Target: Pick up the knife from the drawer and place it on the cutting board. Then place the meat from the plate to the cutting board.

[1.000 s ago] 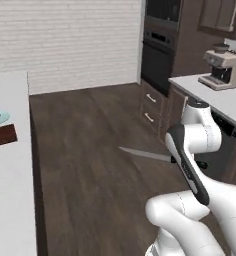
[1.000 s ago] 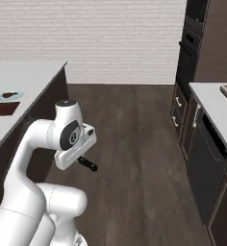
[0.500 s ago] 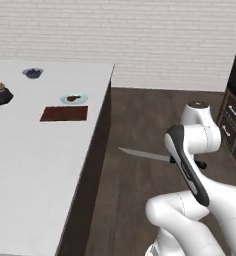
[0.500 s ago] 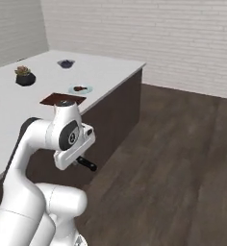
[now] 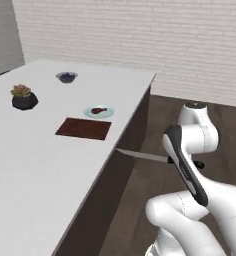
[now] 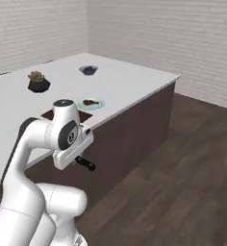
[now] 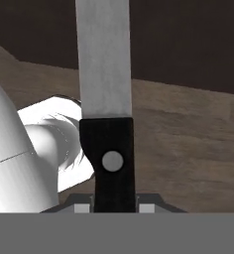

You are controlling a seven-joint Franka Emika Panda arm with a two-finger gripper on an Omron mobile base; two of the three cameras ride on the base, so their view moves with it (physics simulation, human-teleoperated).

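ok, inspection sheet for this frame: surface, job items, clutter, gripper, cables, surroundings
Surface: white island counter, dark side panel.
Job's things: knife held by its handle, blade out toward the counter; cutting board bare; meat on the plate beside the board.
Clutter: potted succulent, small dark bowl.
Grippers: gripper shut on the knife, off the counter edge.
Cables: nothing seen.
Surroundings: white brick wall, dark wood floor.

Bare tabletop (image 5: 35, 165) surrounds the cutting board (image 5: 83, 128); plate (image 5: 99, 111) just beyond it, plant (image 5: 24, 97) and bowl (image 5: 66, 77) well apart, leaving near side open
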